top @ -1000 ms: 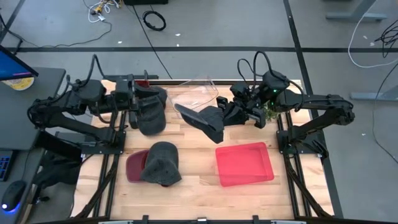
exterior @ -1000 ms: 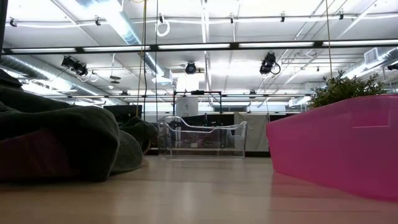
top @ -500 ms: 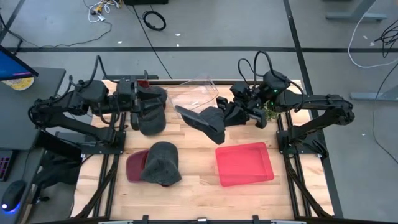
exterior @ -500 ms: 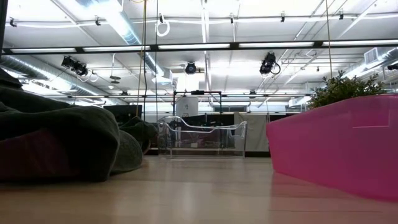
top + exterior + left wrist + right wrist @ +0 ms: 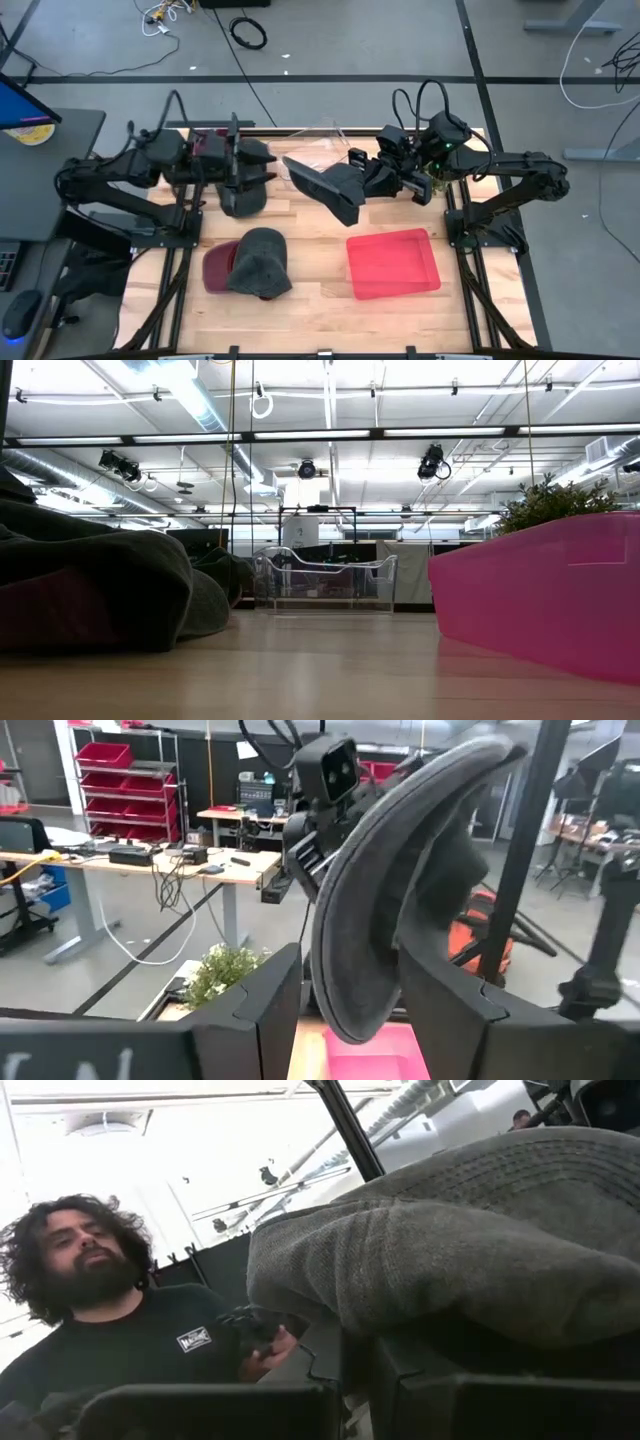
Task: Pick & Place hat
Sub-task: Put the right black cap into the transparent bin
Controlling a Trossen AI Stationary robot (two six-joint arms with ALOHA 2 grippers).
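Observation:
Three dark grey hats show. My left gripper (image 5: 238, 165) is part open above one hat (image 5: 245, 192) at the table's far left. My right gripper (image 5: 375, 178) is shut on a second hat (image 5: 325, 188), held out over the middle of the table. The third hat (image 5: 262, 262), which has a maroon brim (image 5: 218, 268), lies flat on the near left of the table and fills the left of the low view (image 5: 90, 590). A pink tray (image 5: 392, 262) sits at near right. My left gripper (image 5: 350, 970) has nothing between its two fingers, coming roughly level from the table's left. The far-left hat lies on the table below the fingers. My right gripper (image 5: 358, 1370) pinches the right-hand end of its hat (image 5: 352, 186) between the two fingers, reaching in from the table's right. The grey cloth (image 5: 450, 1250) bulges over the fingers. The hat is lifted clear and stretches toward the table's left.
A clear plastic container (image 5: 315, 148) stands at far centre between the arms, also seen in the low view (image 5: 320, 575). A small green plant (image 5: 432, 180) is by the right arm. The pink tray's wall (image 5: 540, 590) rises at right. A person in a black shirt (image 5: 110, 1340) shows in the right wrist view.
My left gripper has risen and shifted a little toward the table's right, while the far-left hat still lies on the table as before. My right gripper and its hat have edged slightly toward the far edge.

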